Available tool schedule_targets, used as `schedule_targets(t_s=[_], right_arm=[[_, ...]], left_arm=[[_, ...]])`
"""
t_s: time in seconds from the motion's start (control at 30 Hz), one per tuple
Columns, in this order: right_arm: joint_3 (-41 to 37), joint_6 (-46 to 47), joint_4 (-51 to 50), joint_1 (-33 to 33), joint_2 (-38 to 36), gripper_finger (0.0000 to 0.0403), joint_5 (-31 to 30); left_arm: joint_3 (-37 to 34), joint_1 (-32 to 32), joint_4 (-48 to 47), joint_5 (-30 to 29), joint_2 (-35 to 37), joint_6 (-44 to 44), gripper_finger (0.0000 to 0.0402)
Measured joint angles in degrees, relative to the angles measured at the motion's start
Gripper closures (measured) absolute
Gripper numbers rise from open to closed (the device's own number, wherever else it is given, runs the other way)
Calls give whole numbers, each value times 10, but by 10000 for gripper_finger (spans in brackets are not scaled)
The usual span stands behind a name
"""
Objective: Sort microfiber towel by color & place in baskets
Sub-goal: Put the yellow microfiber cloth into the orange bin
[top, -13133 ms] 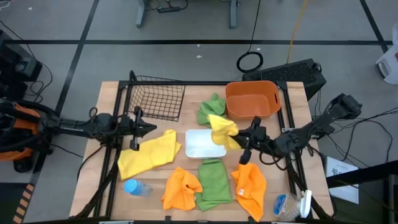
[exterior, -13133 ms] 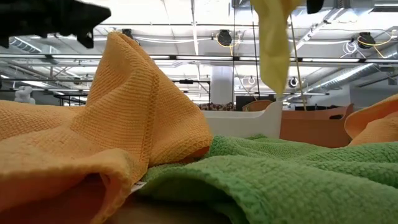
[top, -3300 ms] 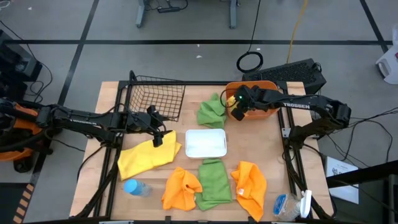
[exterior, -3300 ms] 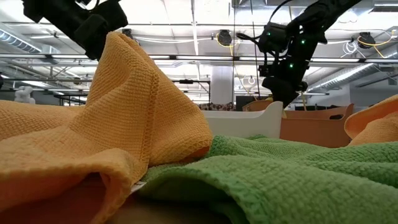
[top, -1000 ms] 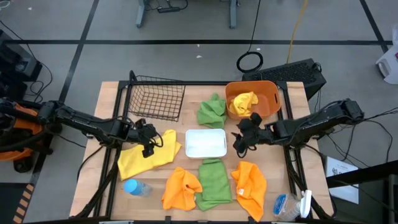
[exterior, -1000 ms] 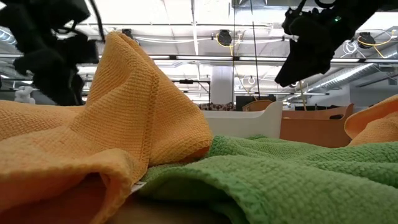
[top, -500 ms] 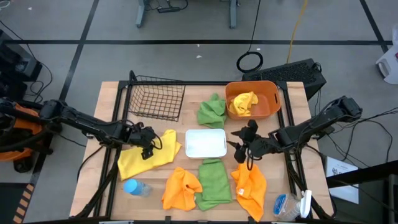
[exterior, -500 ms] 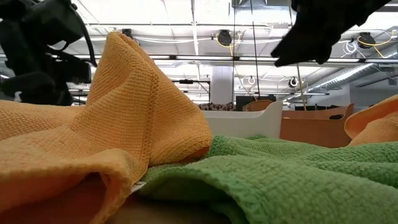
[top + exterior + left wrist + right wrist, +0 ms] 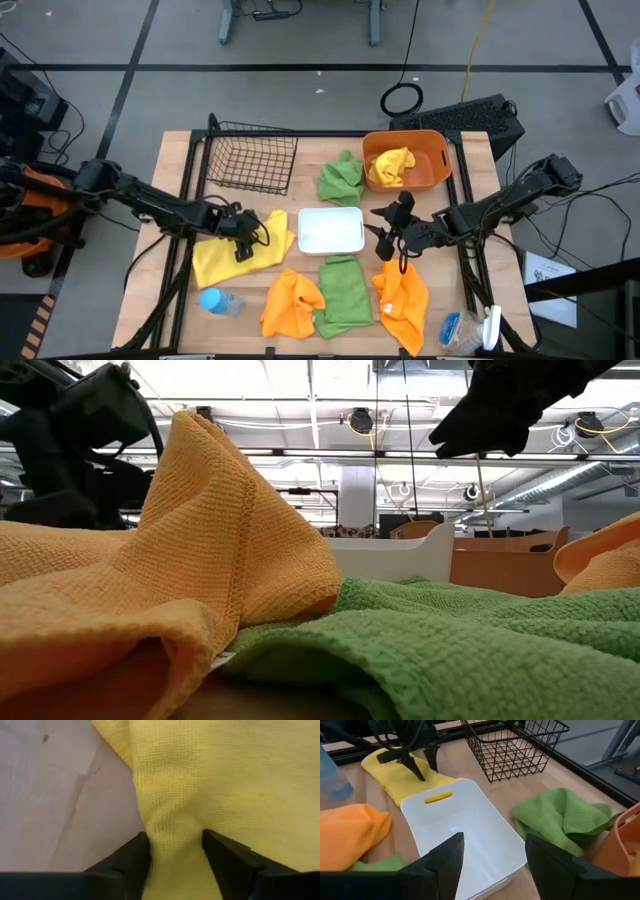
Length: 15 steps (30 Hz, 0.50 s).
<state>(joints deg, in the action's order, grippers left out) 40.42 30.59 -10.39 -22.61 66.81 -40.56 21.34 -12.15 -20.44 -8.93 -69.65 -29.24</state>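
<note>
Nearest you along the front edge lie an orange towel, a green towel and another orange towel, and your right gripper hangs with fingers spread well above the table, behind that last one, beside the white tray. Your left gripper is down on the yellow towel, its fingers pinching a fold of it. Farther back, a green towel sits between the wire basket and the orange tub, which holds a yellow towel.

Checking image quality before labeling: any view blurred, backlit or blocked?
Low view: orange towel and green towel fill the foreground, arms silhouetted against bright ceiling lights. Left wrist view: yellow towel fills the frame, soft close up. High view: evenly lit, unobstructed.
</note>
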Motion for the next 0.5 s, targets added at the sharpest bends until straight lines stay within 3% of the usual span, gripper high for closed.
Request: schedule_targets(t_s=[0.27, 0.33, 0.5], right_arm=[[0, 2, -12, 0, 0, 200, 0], [0, 2, -12, 0, 0, 200, 0], [0, 2, -14, 0, 1, 200, 1]], left_arm=[[15, -11, 6, 4, 28, 35, 376], [32, -12, 7, 4, 40, 47, 391], [72, -11, -17, 4, 68, 76, 384]])
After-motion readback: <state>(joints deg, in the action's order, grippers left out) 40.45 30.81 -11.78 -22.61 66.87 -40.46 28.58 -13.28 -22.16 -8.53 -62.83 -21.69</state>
